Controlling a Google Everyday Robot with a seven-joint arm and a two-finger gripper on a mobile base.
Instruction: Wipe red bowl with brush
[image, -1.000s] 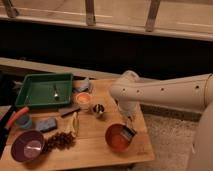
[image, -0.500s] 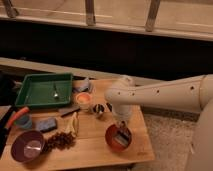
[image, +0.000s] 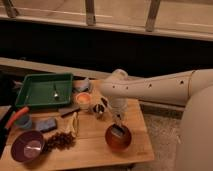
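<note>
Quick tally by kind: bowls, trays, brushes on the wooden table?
Bowls: 2, glossy orange-red bowl and dull purple bowl
Trays: 1, green rectangular tray
Brushes: 1, small pale-headed brush, in the orange-red bowl under the gripper
Total: 4

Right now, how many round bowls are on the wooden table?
2. The glossy orange-red bowl sits near the front right edge, under the gripper; the larger dull purple-maroon bowl sits at the front left corner. The arm may hide others.

End effector (image: 118, 121) over bowl (image: 111, 143) at table (image: 90, 150) front-right w/ brush (image: 118, 131) in it; tray (image: 42, 91) back-left.
</note>
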